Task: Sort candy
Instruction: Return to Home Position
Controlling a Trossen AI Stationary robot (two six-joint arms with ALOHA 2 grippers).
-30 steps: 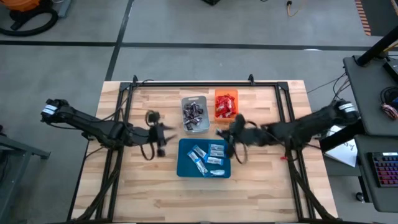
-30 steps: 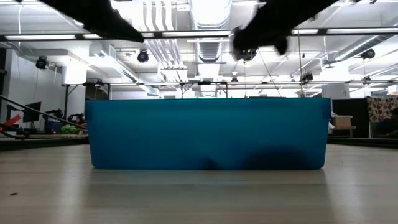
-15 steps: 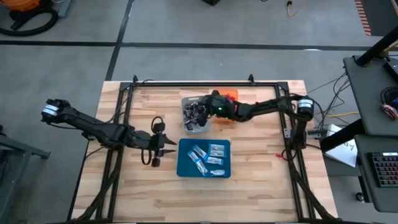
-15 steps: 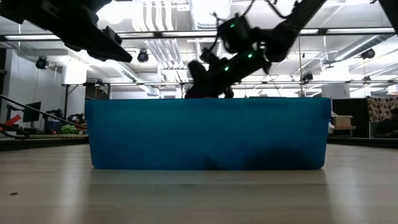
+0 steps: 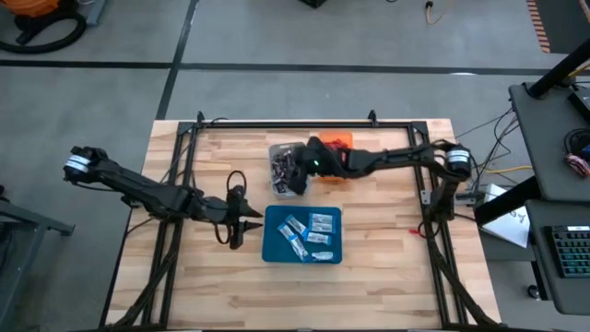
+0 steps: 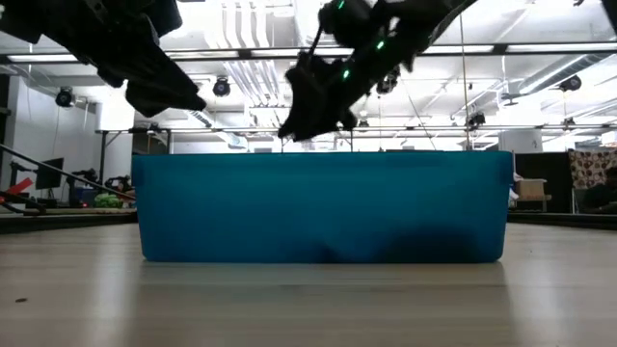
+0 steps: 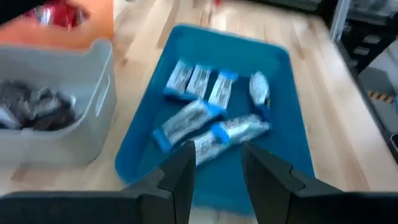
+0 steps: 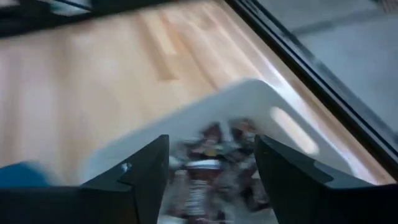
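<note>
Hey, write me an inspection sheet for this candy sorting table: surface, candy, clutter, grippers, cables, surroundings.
Surface: wooden table in a black frame.
Candy: blue-and-white bars in the blue tray; dark mini bars in the grey tray; red packets in the orange tray.
Clutter: nothing seen.
Grippers: left gripper beside the blue tray, jaws open, empty; right gripper over the grey tray, jaws open, empty.
Cables: cable loop near the left gripper; wires off the table's right edge.
Surroundings: grey floor; a keyboard on a desk to the right.
</note>
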